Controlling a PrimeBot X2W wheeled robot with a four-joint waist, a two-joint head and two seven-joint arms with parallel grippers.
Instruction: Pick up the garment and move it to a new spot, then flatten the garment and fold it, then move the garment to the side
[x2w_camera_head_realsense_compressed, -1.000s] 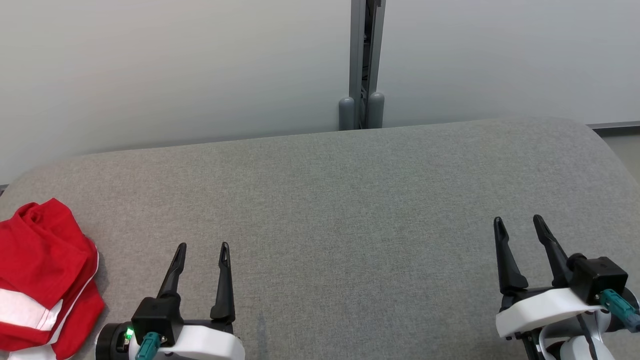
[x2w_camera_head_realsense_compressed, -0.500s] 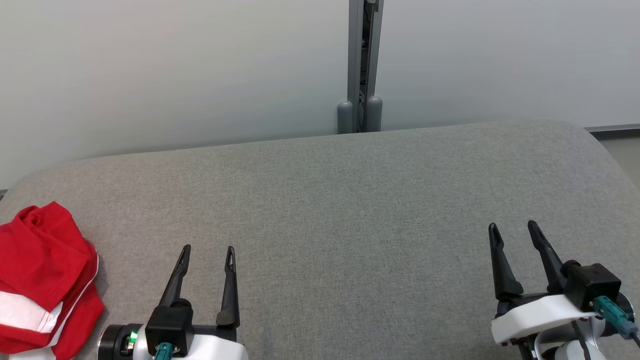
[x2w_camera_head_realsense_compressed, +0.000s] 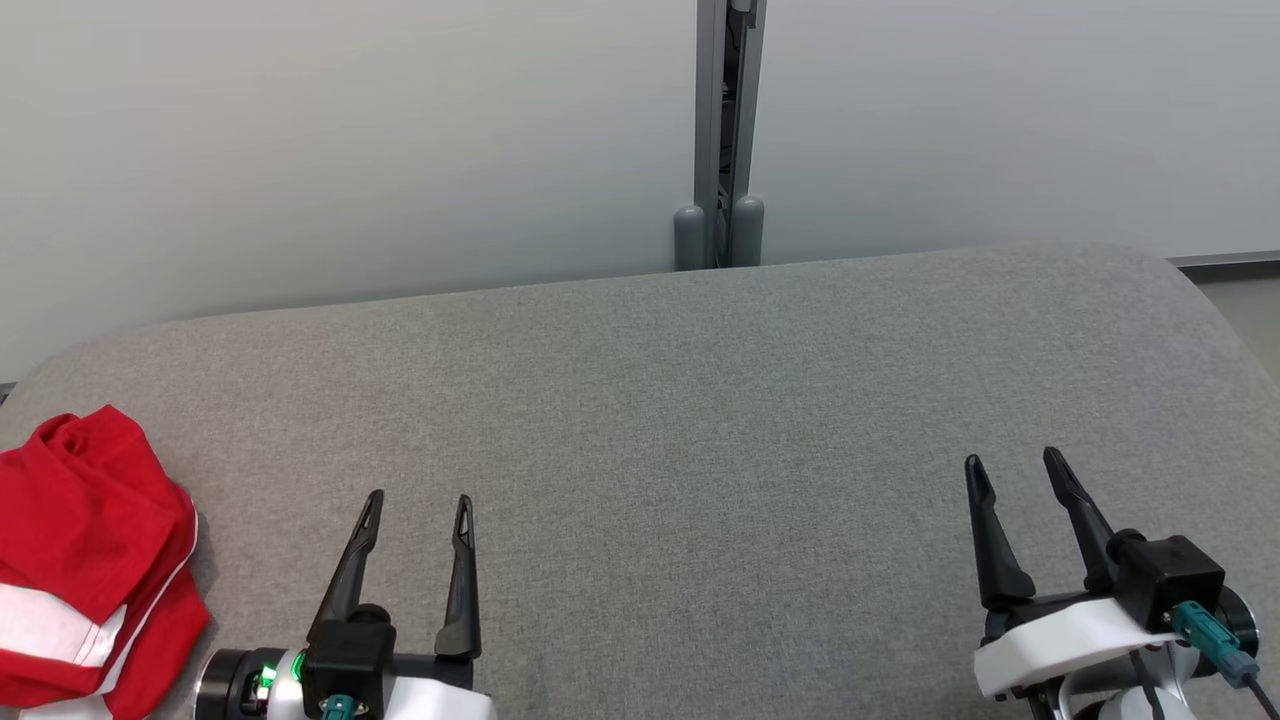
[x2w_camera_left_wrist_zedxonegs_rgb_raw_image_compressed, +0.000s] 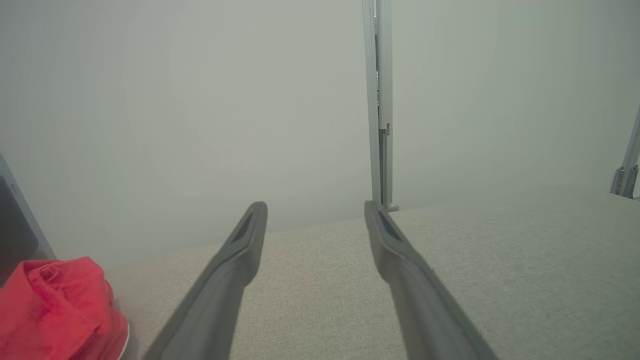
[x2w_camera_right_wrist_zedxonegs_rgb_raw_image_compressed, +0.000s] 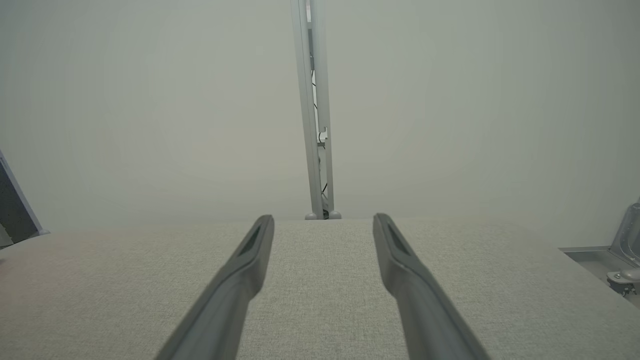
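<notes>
Both arms slid back a bit toward the near edge of the desk (x2w_camera_head_realsense_compressed: 700, 430); left fingers (x2w_camera_head_realsense_compressed: 462, 520) and right fingers (x2w_camera_head_realsense_compressed: 978, 490) are wide open, holding nothing; red garment (x2w_camera_head_realsense_compressed: 80, 560) sits bunched at the left edge; the left arm should reach left and pinch a thick fold.

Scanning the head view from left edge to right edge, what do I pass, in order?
Crumpled red garment → left gripper, jaws open → grey metal post behind the far edge of the surface → right gripper, jaws open.
</notes>
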